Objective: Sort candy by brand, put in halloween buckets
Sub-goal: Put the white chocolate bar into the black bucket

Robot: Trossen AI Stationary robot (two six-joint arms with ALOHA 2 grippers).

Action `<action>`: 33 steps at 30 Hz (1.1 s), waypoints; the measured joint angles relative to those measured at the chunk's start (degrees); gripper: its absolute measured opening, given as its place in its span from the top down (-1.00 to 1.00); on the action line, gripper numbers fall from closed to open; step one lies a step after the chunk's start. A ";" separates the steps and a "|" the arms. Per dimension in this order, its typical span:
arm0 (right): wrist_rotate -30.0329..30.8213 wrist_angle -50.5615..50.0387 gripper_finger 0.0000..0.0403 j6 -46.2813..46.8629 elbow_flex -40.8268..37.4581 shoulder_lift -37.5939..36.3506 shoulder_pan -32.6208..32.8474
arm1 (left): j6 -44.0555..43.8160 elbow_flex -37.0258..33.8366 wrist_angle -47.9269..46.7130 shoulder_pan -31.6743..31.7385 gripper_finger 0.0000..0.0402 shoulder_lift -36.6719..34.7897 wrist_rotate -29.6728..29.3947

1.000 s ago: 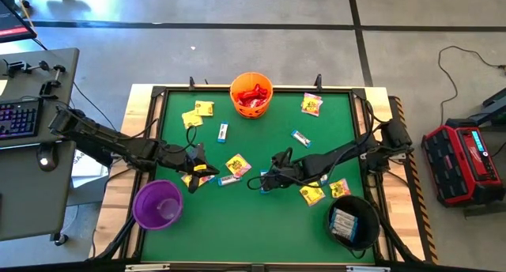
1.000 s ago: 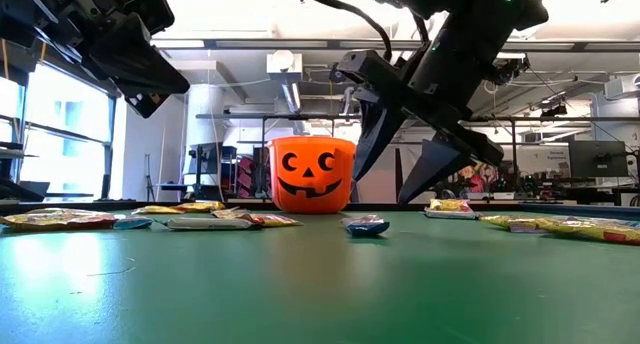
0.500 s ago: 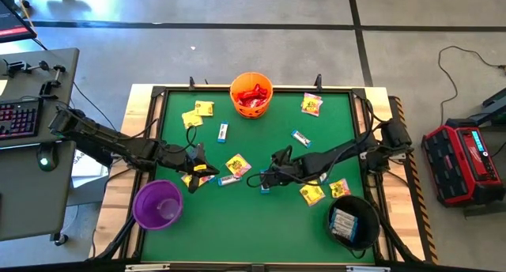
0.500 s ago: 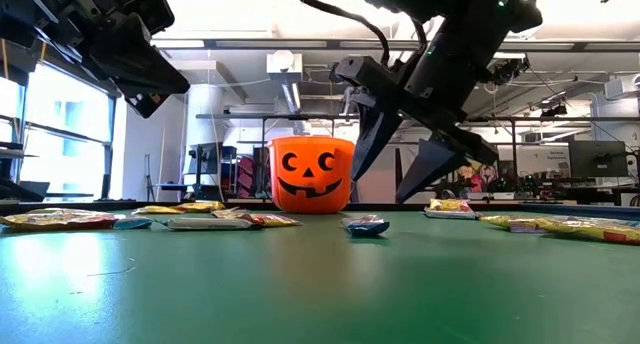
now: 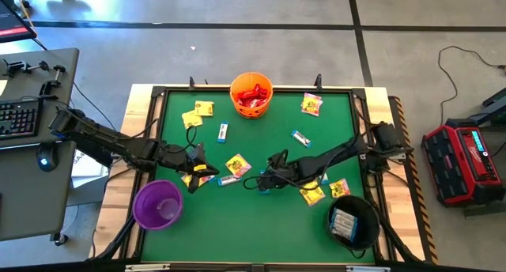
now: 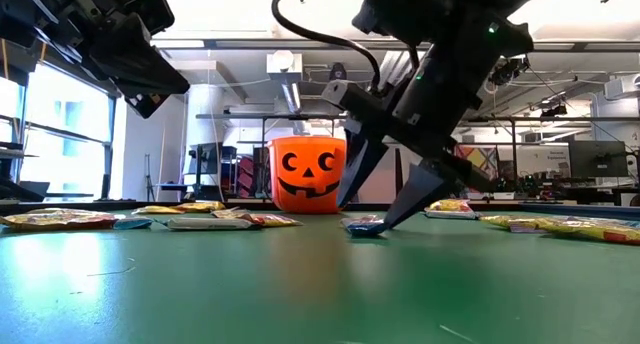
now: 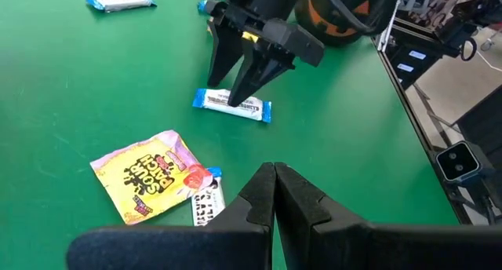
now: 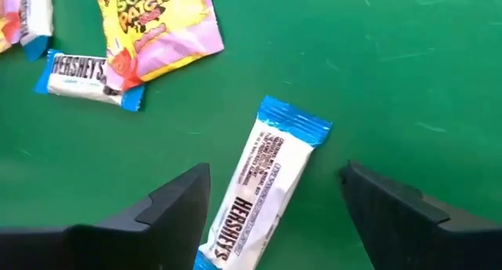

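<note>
From above, the green felt-topped table (image 5: 237, 224) carries three small round plastic pails: an orange one (image 5: 251, 95) at the far edge with red packets inside, a purple one (image 5: 157, 205) at the near left corner, and a black one (image 5: 353, 221) at the near right holding white-blue bars. Yellow packets and white-blue bars lie scattered between them. The right gripper (image 5: 264, 182) reaches low to the table's middle over a white-blue wrapped bar (image 5: 264, 186); the left gripper (image 5: 198, 171) sits just left of a yellow packet (image 5: 238, 164).

At table height, the right gripper (image 6: 372, 199) has its two dark fingers spread wide, tips down at the felt on either side of the small bar (image 6: 365, 224) (whether they touch it is hard to tell). The orange pail (image 6: 310, 174) with its black pumpkin face stands behind.

The left wrist camera shows the left gripper (image 7: 274, 184) with fingers pressed together, holding nothing, above a yellow-and-pink sour candy packet (image 7: 149, 174). Farther off, the right arm's fingers straddle the bar (image 7: 232, 106).

The right wrist camera shows the bar (image 8: 263, 184) close: a flat white wrapper with crimped blue ends and dark lettering, lying slantwise between the wide-set fingers (image 8: 169, 203). A second such bar (image 8: 88, 78) and a yellow-pink packet (image 8: 157, 23) lie nearby.
</note>
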 joint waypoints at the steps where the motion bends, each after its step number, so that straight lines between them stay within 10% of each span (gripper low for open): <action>1: 0.07 0.05 -0.37 0.04 0.06 0.30 0.02 | 0.00 0.00 0.04 0.00 1.00 0.00 0.00; 21: -4.49 -19.50 -0.37 -5.96 8.53 -0.11 -3.31 | 0.01 0.00 -0.07 0.00 1.00 0.00 0.00; 33: -6.56 -24.87 -0.28 6.02 17.72 5.65 -3.14 | 0.09 0.00 -0.33 0.00 1.00 0.00 0.00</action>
